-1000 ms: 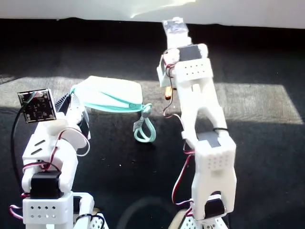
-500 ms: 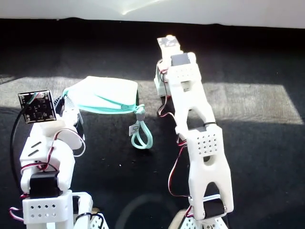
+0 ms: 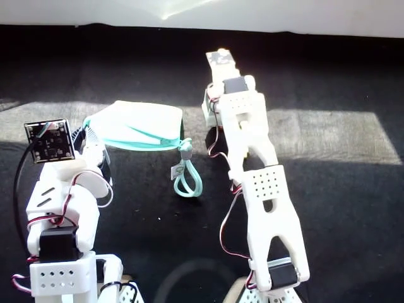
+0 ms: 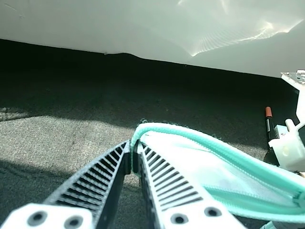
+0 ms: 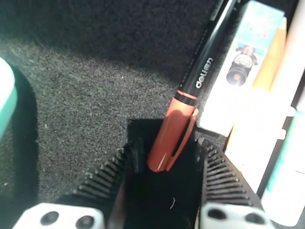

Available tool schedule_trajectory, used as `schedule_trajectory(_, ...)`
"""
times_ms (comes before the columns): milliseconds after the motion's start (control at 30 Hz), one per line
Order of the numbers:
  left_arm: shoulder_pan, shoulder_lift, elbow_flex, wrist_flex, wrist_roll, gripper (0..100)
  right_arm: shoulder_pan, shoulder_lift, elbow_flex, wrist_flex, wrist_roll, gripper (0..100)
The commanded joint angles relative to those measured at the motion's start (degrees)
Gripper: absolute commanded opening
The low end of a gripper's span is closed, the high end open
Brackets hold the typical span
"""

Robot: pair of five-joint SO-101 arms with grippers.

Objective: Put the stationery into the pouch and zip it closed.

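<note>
Swinging left and dipping since 1 second ago, the right arm [image 3: 252, 136] now hangs low over the black felt surface [image 3: 126, 214], and the white fabric pouch with mint zipper trim [image 3: 142, 120] has shifted slightly. The right end effector [image 5: 167, 145] is spread open, its 2 fingers straddling the cap of a black pen with a red cap [image 5: 205, 71], with a gap on each side. Just beside the pen lie a white and light-blue packet [image 5: 243, 67] and an orange pencil [image 5: 271, 57]. The left end effector [image 4: 131, 160] is clenched on the pouch's zipper edge. The pouch's mint strap loop [image 3: 188, 180] rests on the surface near the right arm.
</note>
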Motion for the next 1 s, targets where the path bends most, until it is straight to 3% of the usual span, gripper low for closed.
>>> schedule_trajectory(0, 0.0, -0.6, -0.3, -1.4, -0.4, 1, -0.7, 0.6, -1.9, 0.1, -0.4, 17.3)
schedule_trajectory(67, 0.0, -0.6, -0.3, -1.4, -0.4, 1, -0.6, 0.7, -1.8, 0.4, -0.4, 14.8)
schedule_trajectory(200, 0.0, -0.6, -0.3, -1.4, -0.4, 1, -0.5, 0.0, -4.5, 4.6, 0.0, 0.2)
schedule_trajectory(367, -0.1, -0.6, -0.3, -1.4, -0.4, 1, -0.6, -0.6, -13.8, 13.1, -0.3, 0.5)
schedule_trajectory(600, -0.2, -0.6, -0.3, -1.4, -0.4, 1, -0.4, -2.0, -18.9, 13.7, -0.4, 0.5)
schedule_trajectory(733, -0.2, -0.6, -0.3, -1.4, -0.4, 1, -0.6, -11.8, -7.9, 13.7, -0.4, 0.5)
schedule_trajectory(967, -0.2, -0.6, -0.3, -1.4, -0.4, 1, -0.8, -44.8, 36.4, 12.9, -0.2, 0.5)
